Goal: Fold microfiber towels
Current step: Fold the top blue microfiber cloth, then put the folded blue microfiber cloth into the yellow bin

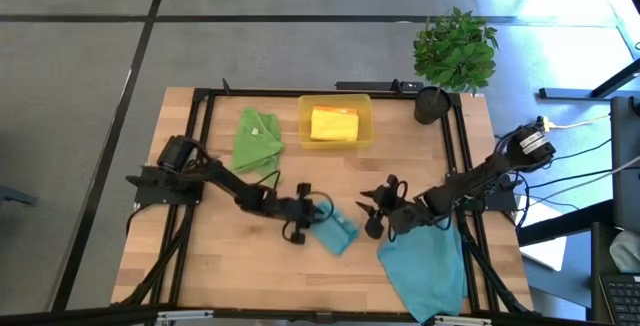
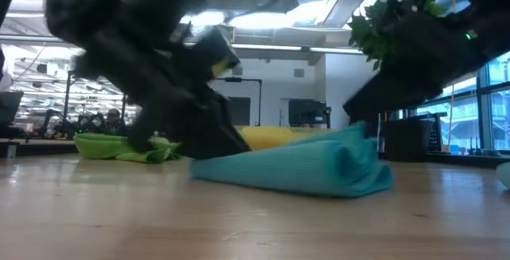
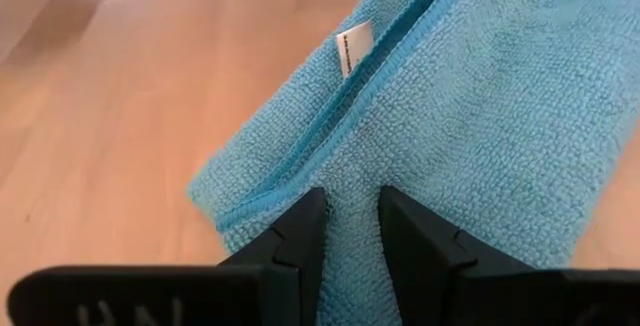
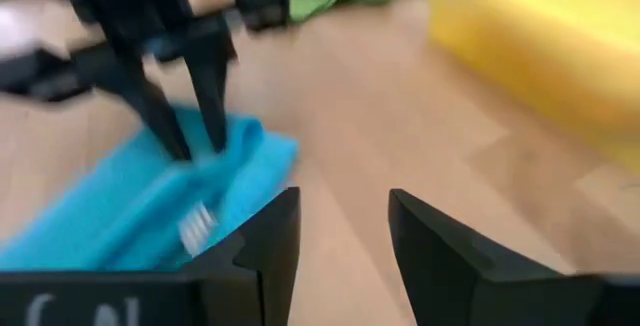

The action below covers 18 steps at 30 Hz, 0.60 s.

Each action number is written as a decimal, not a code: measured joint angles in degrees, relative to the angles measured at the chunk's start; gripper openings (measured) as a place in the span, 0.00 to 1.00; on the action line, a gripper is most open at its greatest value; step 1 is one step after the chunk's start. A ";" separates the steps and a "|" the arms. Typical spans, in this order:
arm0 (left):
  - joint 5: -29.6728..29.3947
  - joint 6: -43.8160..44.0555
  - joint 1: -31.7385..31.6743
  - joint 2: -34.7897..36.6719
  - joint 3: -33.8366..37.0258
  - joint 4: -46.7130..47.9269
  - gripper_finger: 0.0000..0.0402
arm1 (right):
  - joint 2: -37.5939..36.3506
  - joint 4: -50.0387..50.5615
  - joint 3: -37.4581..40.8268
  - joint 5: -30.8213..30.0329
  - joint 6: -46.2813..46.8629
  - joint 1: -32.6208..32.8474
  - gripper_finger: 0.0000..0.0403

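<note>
Where planks run pale — wooden table point(image 1: 330, 276).

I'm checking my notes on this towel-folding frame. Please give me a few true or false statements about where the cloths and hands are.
1. The left hand pinches the small folded teal-blue microfiber towel. True.
2. The right hand grips that folded towel. False: it is open, off the cloth.
3. The green microfiber towel lies inside the translucent yellow plastic tray. False: it lies beside it on the wooden table.
4. A larger teal-blue microfiber towel lies spread out under the right arm. True.
</note>
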State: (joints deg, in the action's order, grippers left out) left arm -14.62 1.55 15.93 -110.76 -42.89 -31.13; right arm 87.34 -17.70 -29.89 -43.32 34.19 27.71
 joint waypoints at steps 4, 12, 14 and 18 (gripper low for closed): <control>-4.46 -2.31 3.44 5.24 0.34 2.24 0.23 | 4.17 -0.88 0.02 3.09 0.04 0.36 0.35; -6.88 -3.64 7.97 11.39 0.15 3.61 0.23 | 12.48 -7.02 -1.99 10.82 -3.72 -0.51 0.23; -6.45 -3.45 8.87 11.23 0.16 4.14 0.23 | 13.97 -7.15 -3.76 12.17 -4.97 -1.25 0.20; -4.94 -1.31 9.63 8.51 0.22 4.28 0.23 | 17.66 -6.63 -8.36 15.56 -7.99 -2.87 0.16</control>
State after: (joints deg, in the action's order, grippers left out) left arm -19.55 0.24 25.56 -102.25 -42.67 -26.85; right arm 105.00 -24.33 -38.25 -27.77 26.20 24.84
